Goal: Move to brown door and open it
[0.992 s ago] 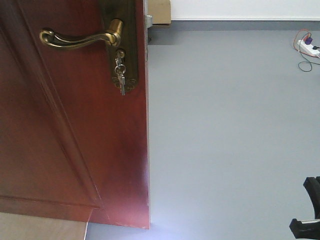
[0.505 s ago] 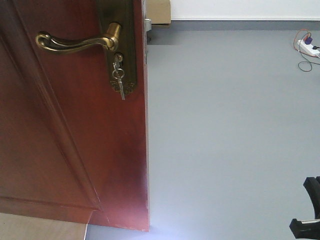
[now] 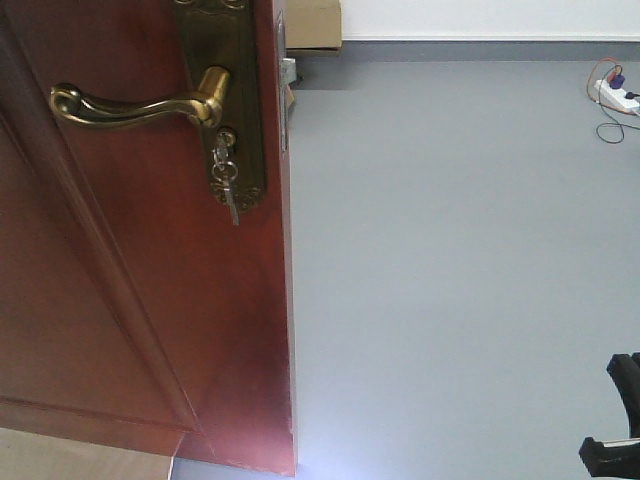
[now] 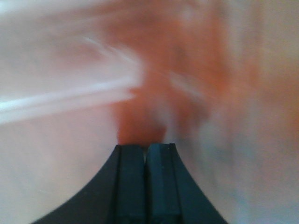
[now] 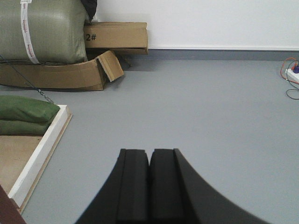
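Note:
The brown door point(image 3: 140, 320) fills the left of the front view, glossy reddish-brown with a panel edge. Its brass lever handle point(image 3: 130, 105) points left from a brass backplate point(image 3: 232, 110). Keys point(image 3: 226, 180) hang below the lever. The door's free edge with the latch plate point(image 3: 282, 100) faces right. My left gripper point(image 4: 146, 148) is shut and empty, close against a blurred reddish-brown surface. My right gripper point(image 5: 149, 153) is shut and empty over the grey floor. A black part of the right arm point(image 3: 618, 420) shows at the front view's lower right.
A brown cardboard box point(image 3: 315, 25) stands behind the door edge, by the white wall. In the right wrist view there are cardboard boxes point(image 5: 117, 36), a green sack point(image 5: 44, 30), green bags point(image 5: 25, 114) and a white wooden frame point(image 5: 42, 149) at left. A power strip with cables point(image 3: 615, 95) lies far right.
The door, handle and keys have shifted left and slightly down in the front view, and the door edge leans slightly more. More grey floor shows beside it.

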